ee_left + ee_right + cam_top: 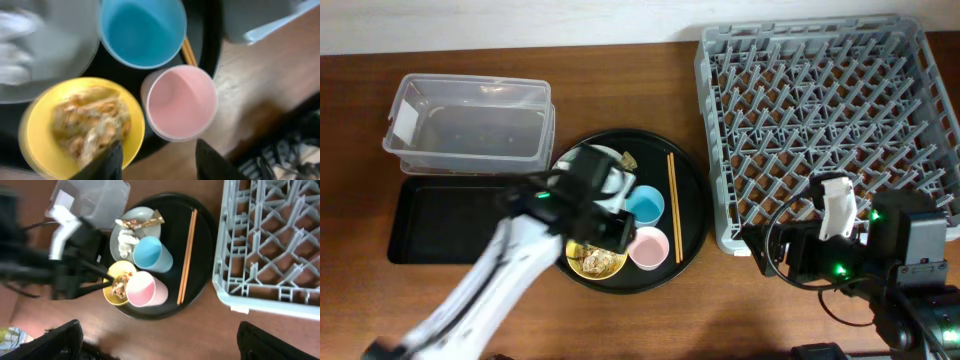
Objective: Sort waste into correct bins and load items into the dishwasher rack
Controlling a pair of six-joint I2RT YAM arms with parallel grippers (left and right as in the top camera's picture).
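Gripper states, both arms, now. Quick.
Left gripper: half open and closing, holding nothing, above the yellow bowl and pink cup.
Right gripper: open, holding nothing.

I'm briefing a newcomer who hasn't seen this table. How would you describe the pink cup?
Find the round black tray left of the grey rack. Two small cups stand together on it. The pink cup is the one nearer the robot, beside the yellow bowl; the blue cup stands farther back.
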